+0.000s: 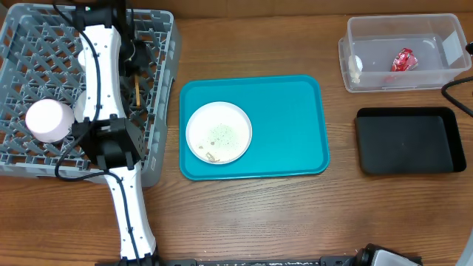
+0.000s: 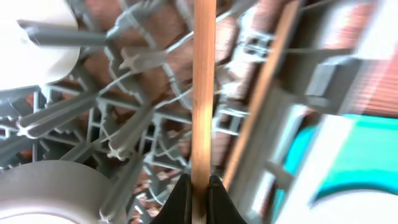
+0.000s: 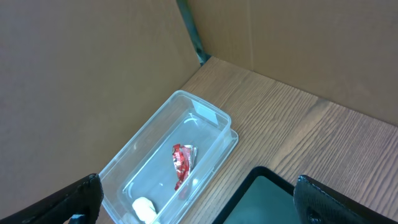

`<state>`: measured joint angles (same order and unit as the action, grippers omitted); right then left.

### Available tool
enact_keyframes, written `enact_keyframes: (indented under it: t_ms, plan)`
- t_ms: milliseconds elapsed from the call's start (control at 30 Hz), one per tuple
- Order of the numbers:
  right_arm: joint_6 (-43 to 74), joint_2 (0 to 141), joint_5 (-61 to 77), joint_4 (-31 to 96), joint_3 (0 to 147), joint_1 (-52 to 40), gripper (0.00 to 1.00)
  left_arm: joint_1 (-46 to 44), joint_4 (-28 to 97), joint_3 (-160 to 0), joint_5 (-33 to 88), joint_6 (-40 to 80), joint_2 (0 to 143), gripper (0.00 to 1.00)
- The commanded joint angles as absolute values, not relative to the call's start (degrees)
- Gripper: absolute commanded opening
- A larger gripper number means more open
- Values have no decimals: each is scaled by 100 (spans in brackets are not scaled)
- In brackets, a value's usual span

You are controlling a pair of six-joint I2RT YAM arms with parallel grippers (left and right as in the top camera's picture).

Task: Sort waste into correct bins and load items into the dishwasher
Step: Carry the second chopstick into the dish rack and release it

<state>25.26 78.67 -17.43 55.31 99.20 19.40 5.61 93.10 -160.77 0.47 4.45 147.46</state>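
Overhead
- Dish rack (image 1: 22, 159): grey lattice, at the table's left end. The left arm (image 1: 100, 74) reaches across it.
- Rack contents: a pale pink bowl (image 1: 49, 120) near the left side.
- Teal tray (image 1: 295, 111): centre of the table. It carries the white plate (image 1: 219, 132), which has food scraps (image 1: 219, 134) on its face.
- Clear tub (image 1: 403, 21): far right corner. It contains the red wrapper (image 1: 403, 60) and the white tissue (image 1: 355, 67).
- Black tray (image 1: 406, 140): just in front of the tub; nothing seen in it.

Left wrist
- Left gripper (image 2: 199, 186): fingers pinched tight on a wooden chopstick (image 2: 203, 93), held over the rack's lattice (image 2: 143, 124).
- Second chopstick (image 2: 261, 93): slanted just to the right; contact with the rack cannot be told.
- Edges: pale curved ware at left, teal at right, both blurred.

Right wrist
- Right gripper (image 3: 199, 205): fingers spread wide, nothing between them, above the tub and black tray.
- Tub (image 3: 214, 115): wrapper (image 3: 182, 163) mid-floor, tissue (image 3: 144, 208) at the near end.
- Black tray (image 3: 261, 199): corner only.
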Motion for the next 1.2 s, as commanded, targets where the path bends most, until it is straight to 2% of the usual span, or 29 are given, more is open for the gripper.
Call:
enact_keyframes:
  t_ms: [0, 100, 200, 633, 1167]
  plan:
    - [2556, 7854, -1837, 5505, 9904, 1935, 100, 519, 9452, -16796, 735, 86, 14730, 4]
    - [2556, 7854, -1837, 5502, 9904, 1935, 100, 519, 9553, -17200, 1192, -322, 14730, 4]
    - [2556, 7854, -1837, 5502, 9904, 1935, 100, 523, 9598, -17196, 1144, -390, 14733, 4]
    - [2556, 7854, -1837, 5502, 9904, 1935, 100, 523, 9397, -16051, 1444, -1323, 14735, 4]
    - [2556, 7854, -1837, 5502, 9904, 1935, 100, 523, 9295, -15694, 1050, -987, 14735, 4]
